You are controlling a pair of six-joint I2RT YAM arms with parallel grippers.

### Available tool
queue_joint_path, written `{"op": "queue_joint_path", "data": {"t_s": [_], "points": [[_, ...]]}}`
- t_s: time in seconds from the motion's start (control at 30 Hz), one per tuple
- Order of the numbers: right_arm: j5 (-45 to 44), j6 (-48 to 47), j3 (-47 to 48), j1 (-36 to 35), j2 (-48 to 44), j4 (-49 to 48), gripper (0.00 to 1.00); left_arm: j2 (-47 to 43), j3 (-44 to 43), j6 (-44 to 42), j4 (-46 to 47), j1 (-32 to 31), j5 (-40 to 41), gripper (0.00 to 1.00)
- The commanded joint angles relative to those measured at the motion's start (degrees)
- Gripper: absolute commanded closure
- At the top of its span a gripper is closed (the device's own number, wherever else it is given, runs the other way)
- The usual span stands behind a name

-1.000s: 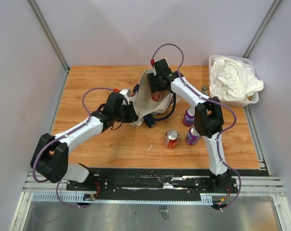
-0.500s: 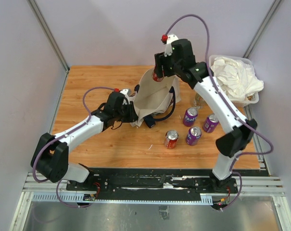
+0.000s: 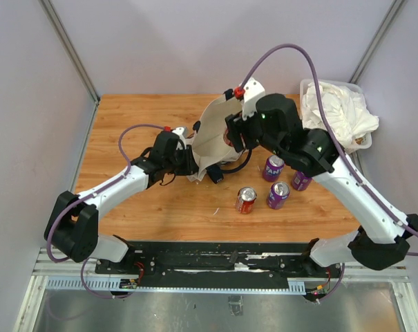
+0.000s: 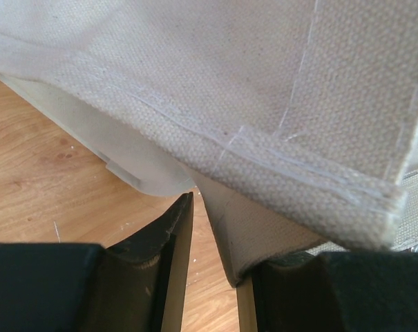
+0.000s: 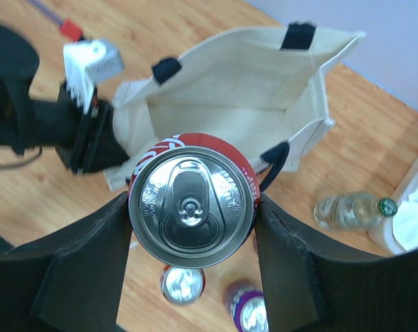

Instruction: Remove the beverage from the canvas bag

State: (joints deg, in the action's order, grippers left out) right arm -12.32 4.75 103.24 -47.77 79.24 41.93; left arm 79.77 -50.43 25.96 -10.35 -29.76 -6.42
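Note:
The cream canvas bag (image 3: 210, 140) with navy handles stands open at the table's middle; it also shows in the right wrist view (image 5: 243, 90). My right gripper (image 3: 231, 135) is shut on a red soda can (image 5: 191, 200), held upright in the air above the bag's near right side, clear of the opening. My left gripper (image 3: 188, 163) is at the bag's left lower edge. In the left wrist view (image 4: 212, 228) its jaws are part open beside a fold of the canvas (image 4: 264, 228). The bag's inside looks empty in the right wrist view.
A red can (image 3: 246, 199) and three purple cans (image 3: 273, 167) (image 3: 278, 195) (image 3: 300, 181) stand right of the bag. A clear bottle (image 5: 350, 211) lies near a clear tub of white cloths (image 3: 333, 114) at the back right.
My right gripper has lifted the red can out of the bag, up over its far rim, then toward the near right. The left gripper has stayed on the bag.

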Motion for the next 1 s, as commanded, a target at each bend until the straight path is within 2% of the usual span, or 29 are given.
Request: {"op": "queue_joint_path", "data": {"t_s": [0.0,0.43,0.97], "points": [[-9.64,1.37,-4.69,-7.25,-5.91,-0.01,0.99,0.4,-1.9,0.27,-0.28,-0.24,0.72,0.66],[-20.14,9.91,-19.74,-22.2,-11.56,-1.28,0.99,-2.41,-2.38,0.34,-1.88,-0.24,2.17,0.62],[-22.9,14.68,-32.76,-24.13,-13.3,-10.5,0.99,-2.12,-1.94,-0.47,-3.01,-0.26,2.41,0.6]]}}
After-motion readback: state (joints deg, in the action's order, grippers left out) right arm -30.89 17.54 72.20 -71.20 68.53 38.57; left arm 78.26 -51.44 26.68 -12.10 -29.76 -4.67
